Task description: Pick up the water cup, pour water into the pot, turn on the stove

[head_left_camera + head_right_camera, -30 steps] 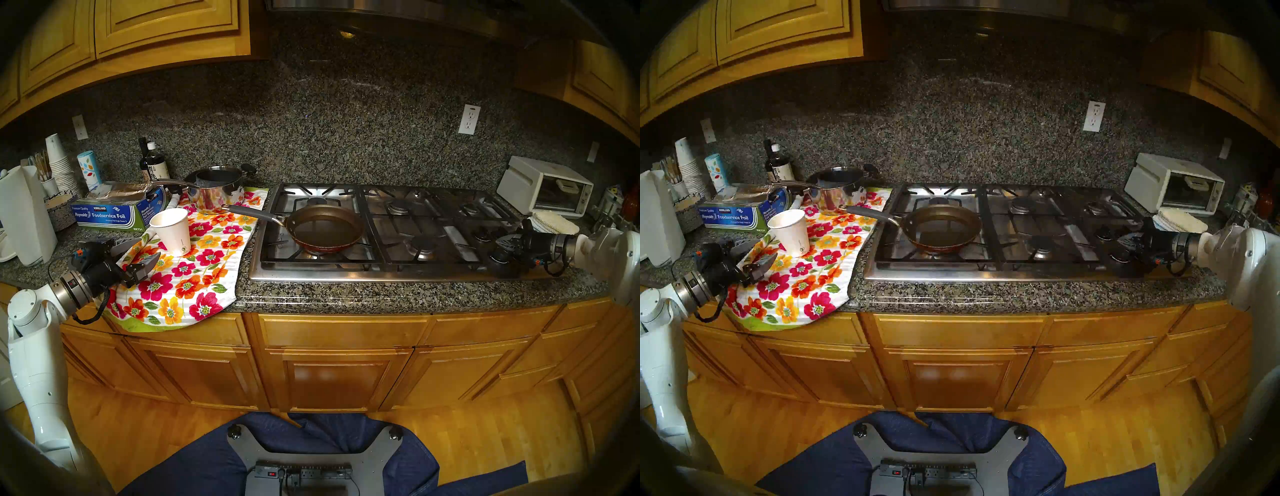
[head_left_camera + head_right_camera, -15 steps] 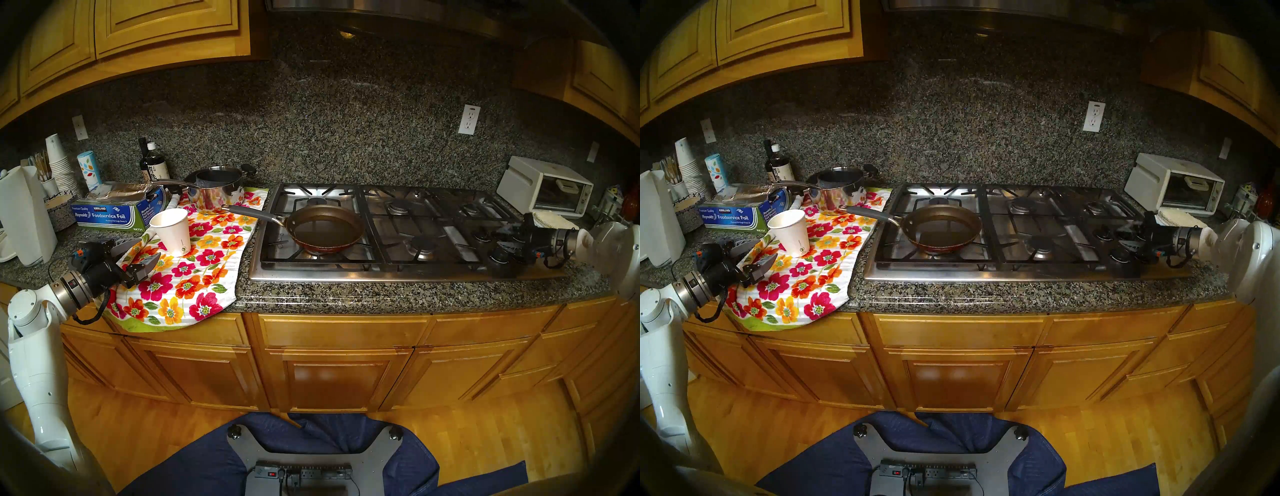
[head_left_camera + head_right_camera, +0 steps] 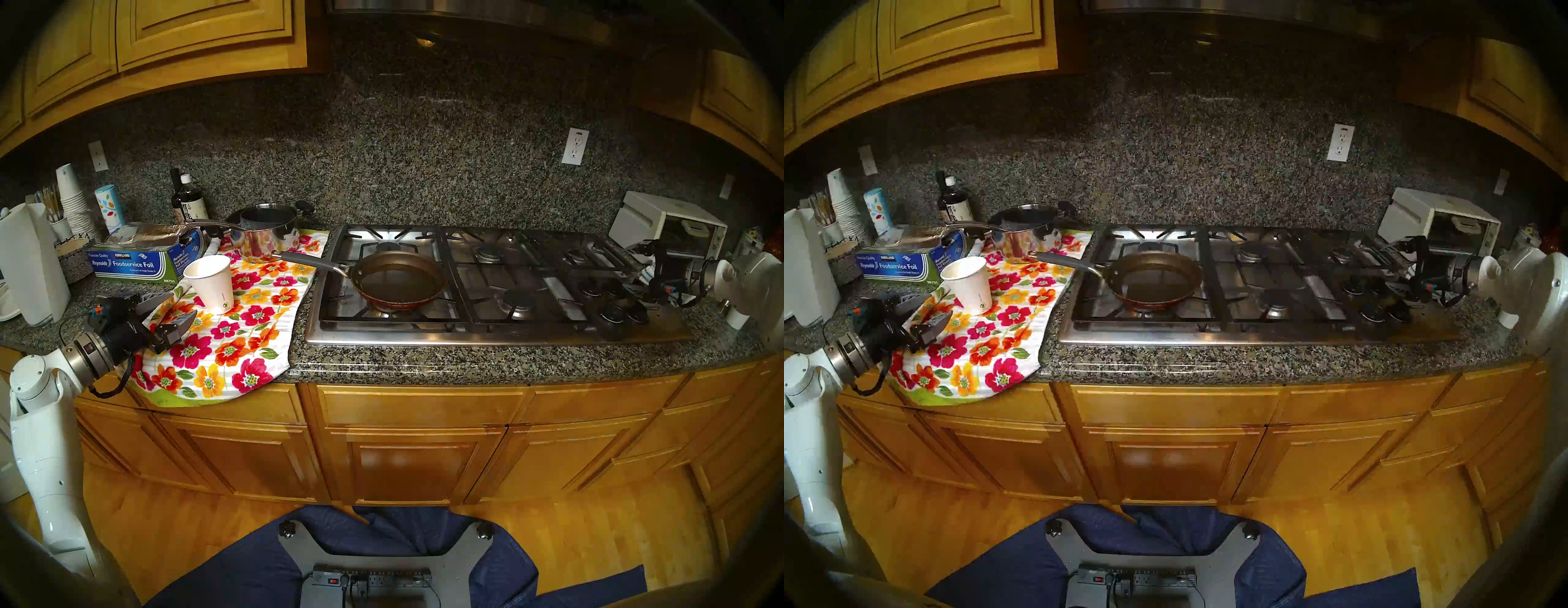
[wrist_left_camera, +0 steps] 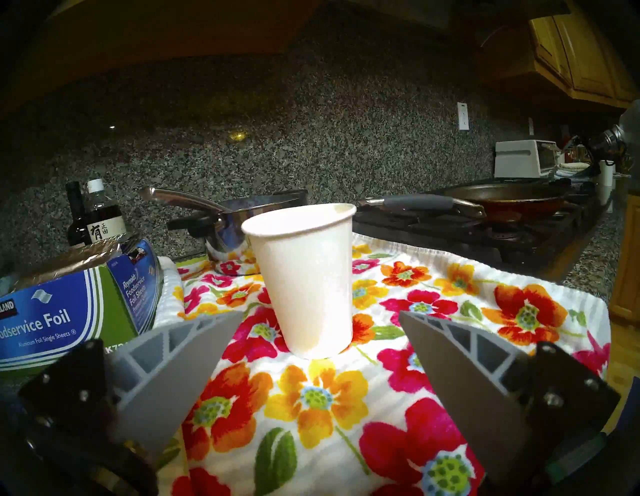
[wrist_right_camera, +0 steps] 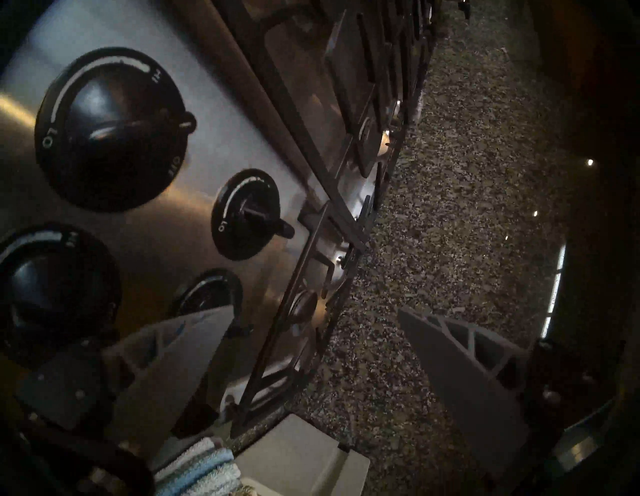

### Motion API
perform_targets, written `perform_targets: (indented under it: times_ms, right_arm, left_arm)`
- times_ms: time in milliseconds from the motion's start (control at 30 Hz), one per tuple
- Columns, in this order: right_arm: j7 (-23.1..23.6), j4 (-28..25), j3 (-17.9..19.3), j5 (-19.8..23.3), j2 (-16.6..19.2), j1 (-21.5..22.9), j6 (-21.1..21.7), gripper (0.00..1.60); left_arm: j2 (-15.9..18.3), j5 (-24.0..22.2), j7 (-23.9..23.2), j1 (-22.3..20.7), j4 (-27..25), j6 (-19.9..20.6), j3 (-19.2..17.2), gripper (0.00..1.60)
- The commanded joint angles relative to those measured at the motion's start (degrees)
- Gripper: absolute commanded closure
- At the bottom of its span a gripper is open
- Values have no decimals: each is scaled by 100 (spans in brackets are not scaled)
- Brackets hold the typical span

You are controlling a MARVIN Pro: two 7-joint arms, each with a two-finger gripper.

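**Cup set down, pan wet-looking, flame unconfirmed**

The water cup [image 3: 211, 283] is standing upright on the floral towel [image 3: 237, 331], left of the stove [image 3: 488, 331]. The left gripper [image 4: 311, 329] is sitting just short of it, fingers spread, holding nothing. The pot [image 3: 401, 280] is resting on the stove's front-left burner, its floor glinting as though wet, so I'm judging the pour done. The right gripper [image 5: 311, 332] is hanging over the knobs [image 5: 110, 128] at the stove's right end, fingers apart. No flame is showing under the pot; its burner is hidden, and the dim, blurred knob markings are hard to read.
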Motion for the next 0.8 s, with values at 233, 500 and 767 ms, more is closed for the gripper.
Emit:
perform_targets:
  times_ms: [233, 500, 767]
  right_arm:
    - [782, -133, 205, 445, 2, 772, 17, 0]
    - [1239, -327, 361, 681, 0, 948, 17, 0]
    - [1626, -517, 554, 967, 7, 1168, 17, 0]
  left_arm:
    - [65, -13, 5, -96, -69, -23, -33, 0]
    - [63, 16, 4, -92, -48, -34, -30, 0]
    - [64, 42, 4, -93, -30, -44, -29, 0]
